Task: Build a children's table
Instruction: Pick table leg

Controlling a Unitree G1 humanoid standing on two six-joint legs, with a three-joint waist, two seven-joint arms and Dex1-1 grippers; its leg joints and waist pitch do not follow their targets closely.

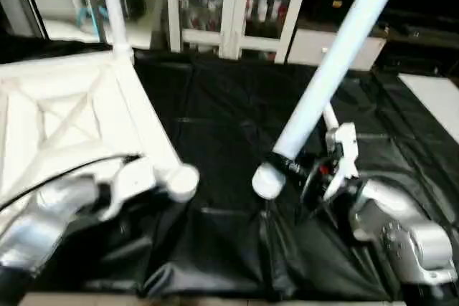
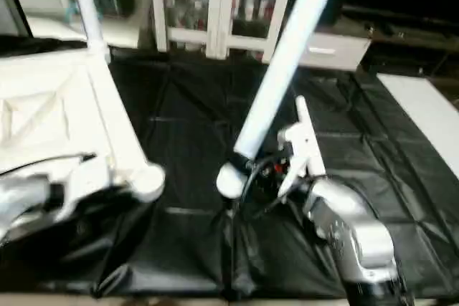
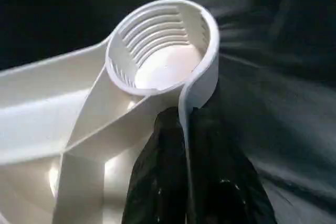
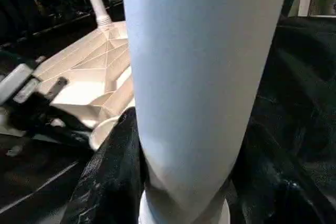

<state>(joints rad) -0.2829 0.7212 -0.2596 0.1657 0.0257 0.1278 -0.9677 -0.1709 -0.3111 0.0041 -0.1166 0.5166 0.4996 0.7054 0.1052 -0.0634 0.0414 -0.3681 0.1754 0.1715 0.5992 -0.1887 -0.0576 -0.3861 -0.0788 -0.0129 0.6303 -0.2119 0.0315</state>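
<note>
The white tabletop (image 1: 68, 116) lies upside down on the black-covered bench (image 1: 229, 141), ribbed underside up, on my left; its near corner socket (image 3: 163, 51) opens upward, threaded inside and empty; one leg (image 1: 111, 5) already stands upright in the far corner; my left gripper (image 3: 189, 182) has its black fingers (image 3: 157, 182) pinching the rim wall just behind that empty socket; my right gripper (image 1: 305, 173) clamps its fingers around a second leg (image 1: 337, 59) near its lower end; this leg's long axis runs on a slant, lower end pointing down and towards the socket yet apart from it, upper end leaning away to my right and far side; risks, as I judge them: entering at this tilt, the thread could cross or jam; the long free end gives leverage, so the leg may twist in my fingers; a push could slide the tabletop if my left pinch slips
</note>
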